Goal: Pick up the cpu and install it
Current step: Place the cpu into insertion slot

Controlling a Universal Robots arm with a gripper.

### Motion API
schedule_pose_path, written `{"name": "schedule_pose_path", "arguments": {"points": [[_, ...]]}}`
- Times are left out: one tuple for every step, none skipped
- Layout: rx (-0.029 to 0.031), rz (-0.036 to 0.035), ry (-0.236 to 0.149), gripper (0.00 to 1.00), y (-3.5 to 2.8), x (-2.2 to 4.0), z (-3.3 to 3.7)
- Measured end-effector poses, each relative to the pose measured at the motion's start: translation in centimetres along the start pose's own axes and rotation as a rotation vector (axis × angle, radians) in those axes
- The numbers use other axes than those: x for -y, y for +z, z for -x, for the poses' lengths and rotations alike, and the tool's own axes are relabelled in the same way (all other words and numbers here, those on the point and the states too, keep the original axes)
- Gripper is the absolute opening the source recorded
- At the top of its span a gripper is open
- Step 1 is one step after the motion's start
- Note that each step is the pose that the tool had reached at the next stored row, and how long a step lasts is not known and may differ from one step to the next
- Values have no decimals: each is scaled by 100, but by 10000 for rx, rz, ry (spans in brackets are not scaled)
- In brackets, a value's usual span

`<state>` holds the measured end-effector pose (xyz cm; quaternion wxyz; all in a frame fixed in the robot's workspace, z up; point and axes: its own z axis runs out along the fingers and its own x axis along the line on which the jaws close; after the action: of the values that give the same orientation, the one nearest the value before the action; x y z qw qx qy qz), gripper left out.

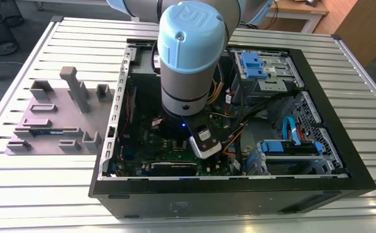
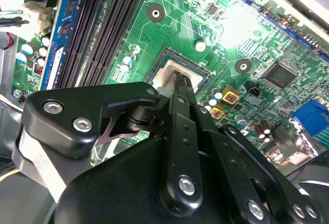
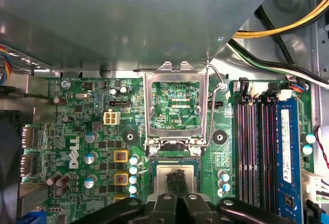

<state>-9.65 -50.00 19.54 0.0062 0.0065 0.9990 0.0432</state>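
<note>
One cpu (image 3: pixel 162 175) sits in one socket (image 3: pixel 152 179); one pincer (image 3: pixel 178 174), narrow, touches it.

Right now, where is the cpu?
In both wrist views the cpu lies in the open socket of the green board, next to its raised metal frame, under the gripper.

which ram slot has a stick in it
The one farthest from the socket: a blue memory stick stands in it, while the dark slots nearer the socket are empty.
</note>
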Motion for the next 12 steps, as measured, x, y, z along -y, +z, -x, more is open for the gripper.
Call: {"name": "schedule_pose_path", "arguments": {"points": [[0, 1, 0, 11, 0, 0, 0], [0, 2, 0, 11, 0, 0, 0], [0, 9, 0, 11, 0, 0, 0], [0, 14, 0, 11, 0, 0, 0], [0, 16, 0, 11, 0, 0, 0], [0, 17, 0, 11, 0, 0, 0], [0, 16, 0, 11, 1, 0, 0], [0, 16, 0, 11, 4, 1, 0], [-1, 16, 0, 11, 10, 1, 3], [-3, 12, 0, 11, 14, 2, 5], [-4, 10, 0, 11, 18, 2, 10], [-3, 11, 0, 11, 19, 2, 14]]}}
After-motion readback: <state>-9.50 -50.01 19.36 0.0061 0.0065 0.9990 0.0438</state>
